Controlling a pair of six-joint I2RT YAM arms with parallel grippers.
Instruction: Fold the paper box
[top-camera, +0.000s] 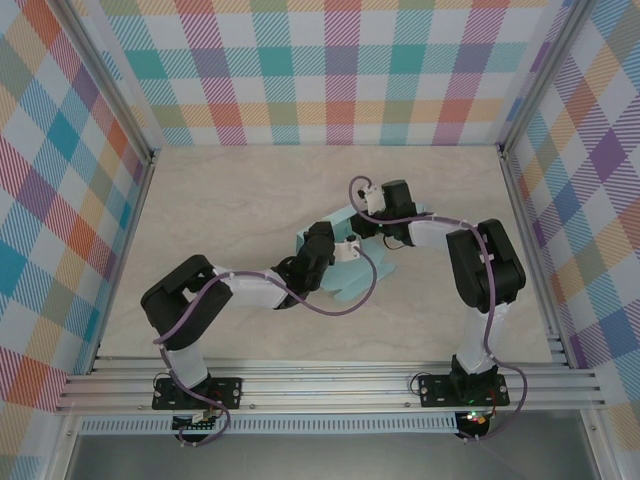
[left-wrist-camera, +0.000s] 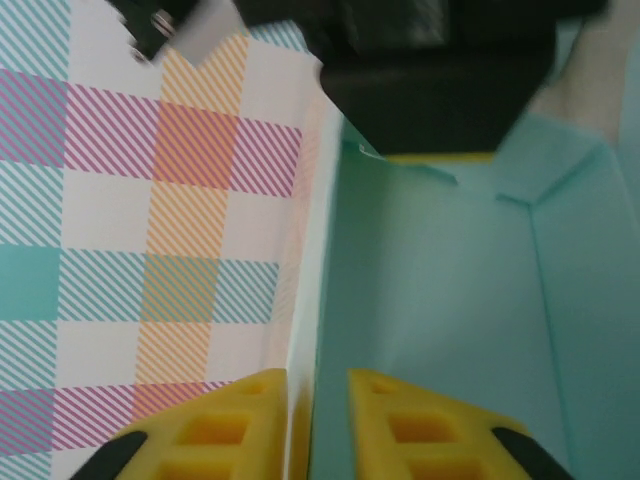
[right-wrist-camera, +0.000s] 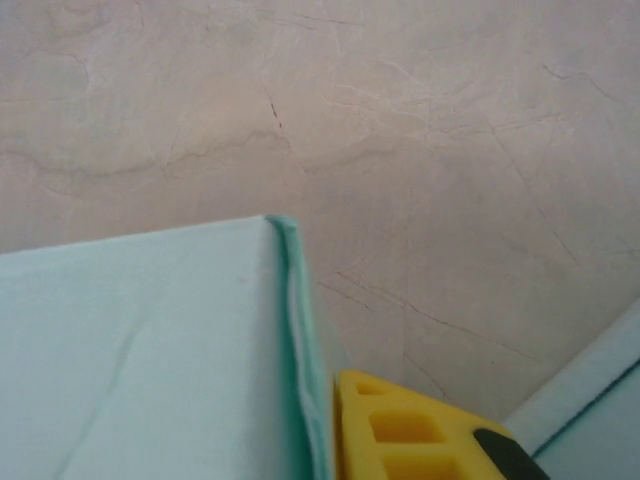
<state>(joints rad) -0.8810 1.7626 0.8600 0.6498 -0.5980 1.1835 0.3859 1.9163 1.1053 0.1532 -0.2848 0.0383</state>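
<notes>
The paper box (top-camera: 360, 278) is pale teal and lies partly folded at mid-table. My left gripper (top-camera: 338, 252) reaches into it from the left. In the left wrist view its yellow fingers (left-wrist-camera: 225, 420) straddle an upright box wall (left-wrist-camera: 305, 300), and the left gripper (left-wrist-camera: 317, 385) stands slightly open, with a thin gap on the teal inner side. My right gripper (top-camera: 375, 228) comes at the box's far side. In the right wrist view one yellow finger (right-wrist-camera: 400, 430) presses against a doubled-over wall edge (right-wrist-camera: 300, 330). The other finger is hidden behind the teal panel (right-wrist-camera: 140, 350).
The tan table (top-camera: 220, 200) is fenced by plaid walls (top-camera: 340, 70) on three sides, with a metal rail (top-camera: 330, 385) along the near edge. The right arm's black housing (left-wrist-camera: 430, 70) looms just beyond the box wall in the left wrist view.
</notes>
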